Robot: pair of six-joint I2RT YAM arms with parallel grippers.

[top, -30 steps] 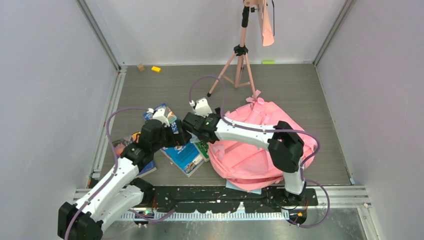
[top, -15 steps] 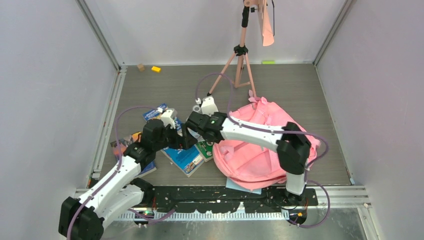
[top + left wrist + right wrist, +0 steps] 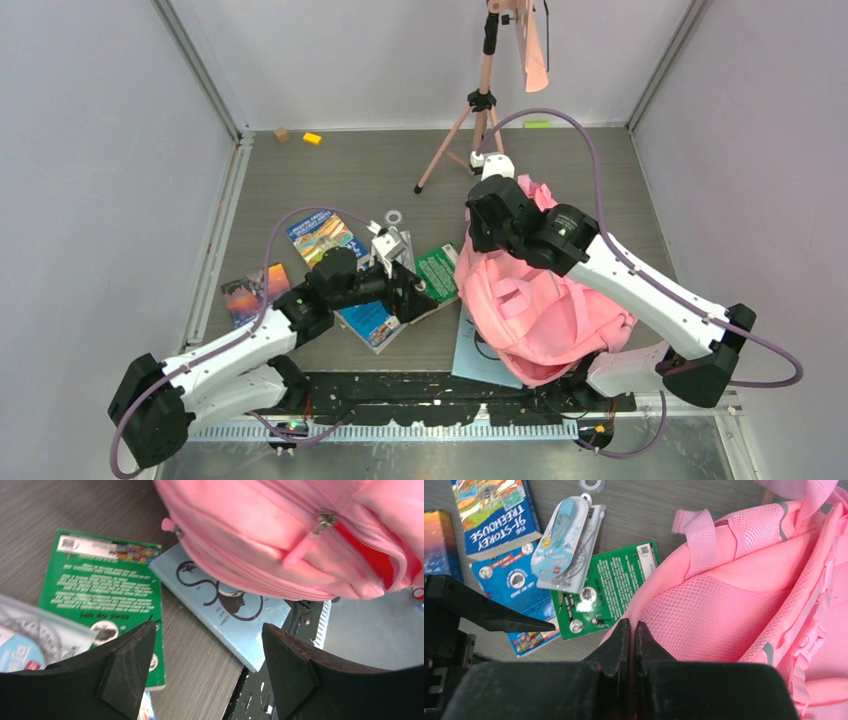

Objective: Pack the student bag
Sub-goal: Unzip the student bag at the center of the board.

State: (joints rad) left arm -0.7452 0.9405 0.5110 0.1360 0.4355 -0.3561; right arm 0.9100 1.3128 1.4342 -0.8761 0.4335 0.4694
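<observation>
The student bag [image 3: 540,300], big and bright pink, sits right of centre in the overhead view, bunched up and tilted, its mesh-backed panel and shoulder straps facing up. The right gripper [image 3: 632,630] is clenched tight at the bag's left edge; in its wrist view the two black fingers press together with the pink fabric rim right at their tips, so it looks like a pinch on the bag's edge, though the cloth between the pads is hidden. Over on the left, the left gripper [image 3: 205,655] stands spread wide with nothing between its fingers, hovering low over the grey tabletop [image 3: 330,170]. Through that gap in its wrist view you see a green paperback [image 3: 105,590] at left and a pale blue booklet [image 3: 225,610] with a black cat drawing, its upper part tucked under the bag's underside. In the right wrist view, upper left, a blister-packed correction tape [image 3: 564,540] lies across the green book and a blue book [image 3: 516,587], with a treehouse storybook [image 3: 491,515] above them. A pink tripod [image 3: 480,110] stands at top centre of the overhead frame.
</observation>
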